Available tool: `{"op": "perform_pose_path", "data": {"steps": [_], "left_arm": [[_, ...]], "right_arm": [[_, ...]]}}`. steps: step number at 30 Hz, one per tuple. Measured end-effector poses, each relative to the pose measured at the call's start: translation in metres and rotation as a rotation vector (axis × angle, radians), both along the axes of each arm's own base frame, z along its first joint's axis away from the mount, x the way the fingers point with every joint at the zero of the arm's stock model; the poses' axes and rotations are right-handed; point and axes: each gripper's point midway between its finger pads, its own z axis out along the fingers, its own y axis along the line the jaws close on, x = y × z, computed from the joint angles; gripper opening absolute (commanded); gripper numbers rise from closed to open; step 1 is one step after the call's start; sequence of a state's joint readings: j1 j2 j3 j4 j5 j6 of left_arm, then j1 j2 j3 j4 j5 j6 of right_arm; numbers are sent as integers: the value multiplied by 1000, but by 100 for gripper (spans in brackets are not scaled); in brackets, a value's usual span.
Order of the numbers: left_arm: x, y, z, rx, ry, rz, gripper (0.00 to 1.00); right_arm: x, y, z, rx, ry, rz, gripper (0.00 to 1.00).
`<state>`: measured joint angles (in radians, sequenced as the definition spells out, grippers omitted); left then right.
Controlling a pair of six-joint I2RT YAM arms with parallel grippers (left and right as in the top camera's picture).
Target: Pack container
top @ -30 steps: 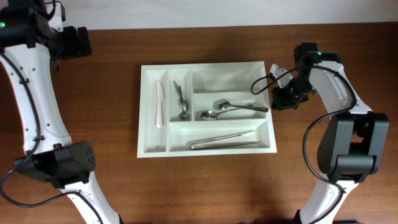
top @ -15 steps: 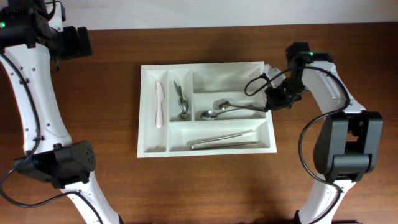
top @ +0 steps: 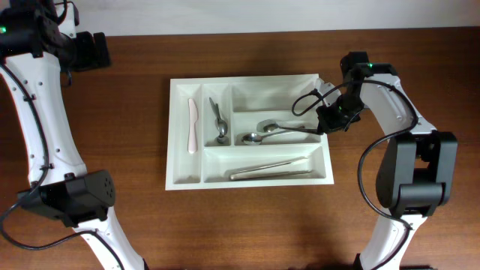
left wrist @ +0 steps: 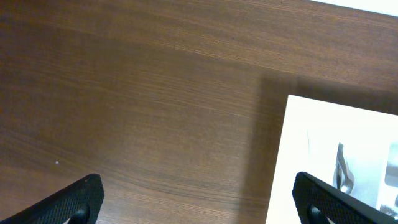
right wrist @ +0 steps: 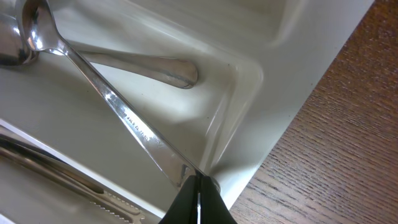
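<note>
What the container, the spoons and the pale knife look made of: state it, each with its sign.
The container looks like white plastic, smooth and semi-glossy: moulded rounded corners, soft sheen. The spoons look like polished metal, probably steel: mirror-bright reflections along the handle. The pale knife is probably plastic: matt, off-white, no glint, though too small to be sure.

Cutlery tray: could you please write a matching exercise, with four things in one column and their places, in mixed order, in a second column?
Things
1. white knife
2. two spoons
3. long metal utensil
4. right hand

Places
A. wide compartment nearest the robot
B. leftmost narrow compartment
C. at the right rim of the tray
D. middle wide compartment

Pairs: 1-B, 2-D, 3-A, 4-C.
</note>
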<state>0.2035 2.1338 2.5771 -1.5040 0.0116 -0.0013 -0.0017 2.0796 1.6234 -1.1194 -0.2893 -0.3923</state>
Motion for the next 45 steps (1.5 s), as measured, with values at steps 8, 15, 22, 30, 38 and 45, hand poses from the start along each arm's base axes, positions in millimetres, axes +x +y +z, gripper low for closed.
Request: {"op": "perform_pose_path", "data": {"steps": [8,15,22,30,38,45], "left_arm": [[0,0,0,0,0,0,99],[0,0,0,0,0,0,99],[0,0,0,0,0,0,99],[0,0,0,0,0,0,99],[0,0,0,0,0,0,99],[0,0,0,0,0,0,99]], "right_arm": [[3,0,0,0,-11,0,4],[6,-1,0,0,-23,-3,4],[7,-7,-1,-1,-23,-29,4],[5,-12,-1,-1,-4,-54,4],[-4,-12,-1,-1,34,-62,4],[-2,-2,0,15,25,-54,4]]}}
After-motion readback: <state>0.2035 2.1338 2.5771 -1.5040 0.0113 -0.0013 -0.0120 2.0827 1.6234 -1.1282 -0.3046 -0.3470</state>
